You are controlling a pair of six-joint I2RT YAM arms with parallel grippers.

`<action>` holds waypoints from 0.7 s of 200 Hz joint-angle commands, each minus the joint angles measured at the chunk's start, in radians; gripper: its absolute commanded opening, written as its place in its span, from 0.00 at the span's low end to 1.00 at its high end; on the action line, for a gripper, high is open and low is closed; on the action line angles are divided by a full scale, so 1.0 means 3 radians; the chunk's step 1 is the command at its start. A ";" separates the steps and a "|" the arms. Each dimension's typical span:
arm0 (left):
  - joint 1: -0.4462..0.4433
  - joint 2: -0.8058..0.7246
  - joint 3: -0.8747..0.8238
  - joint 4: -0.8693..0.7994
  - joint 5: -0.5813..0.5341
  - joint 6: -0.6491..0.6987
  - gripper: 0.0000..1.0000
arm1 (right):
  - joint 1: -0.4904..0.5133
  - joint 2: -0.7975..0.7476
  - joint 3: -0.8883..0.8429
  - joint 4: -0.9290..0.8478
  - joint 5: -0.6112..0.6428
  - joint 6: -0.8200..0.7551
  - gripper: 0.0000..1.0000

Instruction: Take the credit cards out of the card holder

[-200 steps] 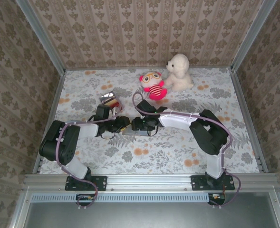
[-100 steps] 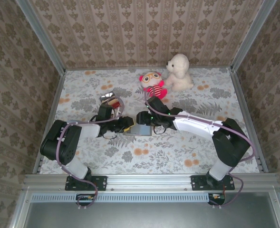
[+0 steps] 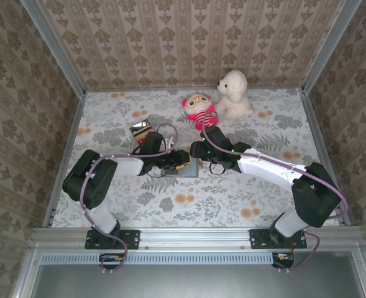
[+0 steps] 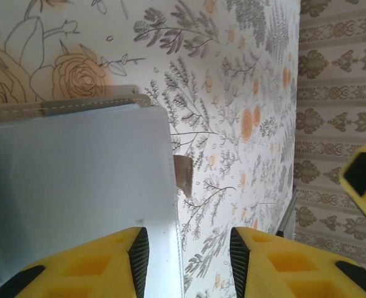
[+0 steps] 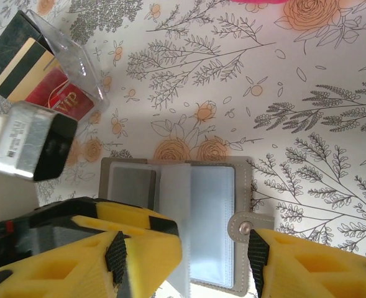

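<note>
Mid-table, just near of the striped plush toy (image 3: 201, 112), both arms meet over the card holder (image 3: 191, 169), which lies spread flat on the floral table (image 3: 263, 192) with its bluish-grey inner faces up. The right wrist view has the right gripper (image 5: 187, 254) poised above it, jaws wide apart, one yellow finger to each side of the holder and nothing in its hold. The left gripper (image 4: 186, 261) reaches over the holder's right-hand leaf, jaws partly open. The edge of one leaf lies in the gap between them, not clamped as far as the left wrist view shows. At the far left, apart from the holder, the credit cards (image 5: 36, 68) sit in a loose stack, dark, gold-brown and red, beside a clear plastic piece. My read: most of the pulling-out looks done, and this is the finishing check on the sleeves. Whether a card hides in the darker sleeve (image 5: 133, 186), I can't tell. The next move, I'd say, calls for one gripper to pin a leaf flat while the other pinches any card edge and slides it out gently, since those clear sleeves look floppy.
</note>
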 commanded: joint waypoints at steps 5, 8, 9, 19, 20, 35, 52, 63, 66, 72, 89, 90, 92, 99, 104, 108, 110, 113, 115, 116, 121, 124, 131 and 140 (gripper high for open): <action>0.0023 -0.0010 0.0089 -0.0166 -0.0076 0.0106 0.35 | -0.0013 -0.0054 -0.0008 -0.0134 0.0071 0.0027 0.58; 0.0033 -0.0025 0.0089 -0.0213 -0.0102 0.0125 0.34 | -0.0013 -0.0051 -0.0005 -0.0141 0.0069 0.0022 0.58; 0.0037 -0.0031 0.0094 -0.0231 -0.0108 0.0131 0.34 | -0.0013 -0.0051 -0.0003 -0.0145 0.0068 0.0019 0.58; 0.0060 -0.0077 0.0130 -0.0390 -0.0147 0.0217 0.32 | -0.0013 -0.0033 0.0013 -0.0165 0.0059 0.0001 0.58; 0.0063 -0.0080 0.0133 -0.0409 -0.0151 0.0224 0.32 | -0.0013 -0.0034 0.0016 -0.0164 0.0055 0.0001 0.58; 0.0081 -0.0145 0.0185 -0.0639 -0.0212 0.0371 0.28 | -0.0013 0.0007 0.0043 -0.0155 -0.0003 -0.0017 0.56; 0.0100 -0.0250 0.0185 -0.0783 -0.0237 0.0464 0.27 | -0.0005 0.0099 0.0101 -0.0145 -0.0117 -0.0024 0.54; 0.0134 -0.0302 0.0188 -0.0900 -0.0359 0.0533 0.25 | 0.0007 0.0185 0.0153 -0.0128 -0.0226 -0.0040 0.49; 0.0148 -0.0320 0.0191 -0.0932 -0.0373 0.0556 0.25 | 0.0014 0.0216 0.0171 -0.0127 -0.0255 -0.0040 0.49; 0.0171 -0.0354 0.0181 -0.0984 -0.0413 0.0579 0.24 | 0.0030 0.0272 0.0210 -0.0122 -0.0315 -0.0048 0.47; 0.0263 -0.0436 0.0152 -0.1100 -0.0446 0.0624 0.22 | 0.0085 0.0444 0.0333 -0.0125 -0.0454 -0.0051 0.39; 0.0270 -0.0438 0.0149 -0.1106 -0.0451 0.0626 0.22 | 0.0087 0.0455 0.0340 -0.0123 -0.0460 -0.0051 0.39; 0.0283 -0.0454 0.0142 -0.1117 -0.0458 0.0635 0.22 | 0.0093 0.0472 0.0356 -0.0129 -0.0477 -0.0050 0.38; 0.0321 -0.0501 0.0120 -0.1151 -0.0476 0.0651 0.22 | 0.0114 0.0546 0.0404 -0.0142 -0.0514 -0.0052 0.36; 0.0342 -0.0534 0.0108 -0.1191 -0.0493 0.0667 0.21 | 0.0132 0.0596 0.0438 -0.0153 -0.0537 -0.0050 0.36; 0.0342 -0.0562 0.0098 -0.1222 -0.0513 0.0678 0.21 | 0.0136 0.0636 0.0471 -0.0163 -0.0553 -0.0046 0.35; 0.0342 -0.0578 0.0090 -0.1235 -0.0527 0.0682 0.21 | 0.0142 0.0656 0.0483 -0.0169 -0.0563 -0.0048 0.35; 0.0418 -0.0598 0.0082 -0.1253 -0.0548 0.0690 0.21 | 0.0142 0.0686 0.0499 -0.0177 -0.0578 -0.0042 0.35; 0.0447 -0.0615 0.0073 -0.1274 -0.0560 0.0695 0.21 | 0.0145 0.0710 0.0513 -0.0187 -0.0584 -0.0037 0.34; 0.0456 -0.0622 0.0068 -0.1280 -0.0570 0.0696 0.21 | 0.0148 0.0719 0.0519 -0.0190 -0.0589 -0.0036 0.34; 0.0487 -0.0651 0.0055 -0.1316 -0.0614 0.0700 0.22 | 0.0149 0.0767 0.0548 -0.0214 -0.0603 -0.0023 0.34; 0.0502 -0.0669 0.0039 -0.1342 -0.0642 0.0701 0.22 | 0.0153 0.0796 0.0565 -0.0228 -0.0611 -0.0013 0.34; 0.0543 -0.0705 0.0023 -0.1401 -0.0706 0.0705 0.24 | 0.0156 0.0862 0.0597 -0.0256 -0.0626 0.0007 0.34; 0.0576 -0.0739 -0.0010 -0.1464 -0.0784 0.0706 0.28 | 0.0156 0.0939 0.0628 -0.0292 -0.0638 0.0028 0.34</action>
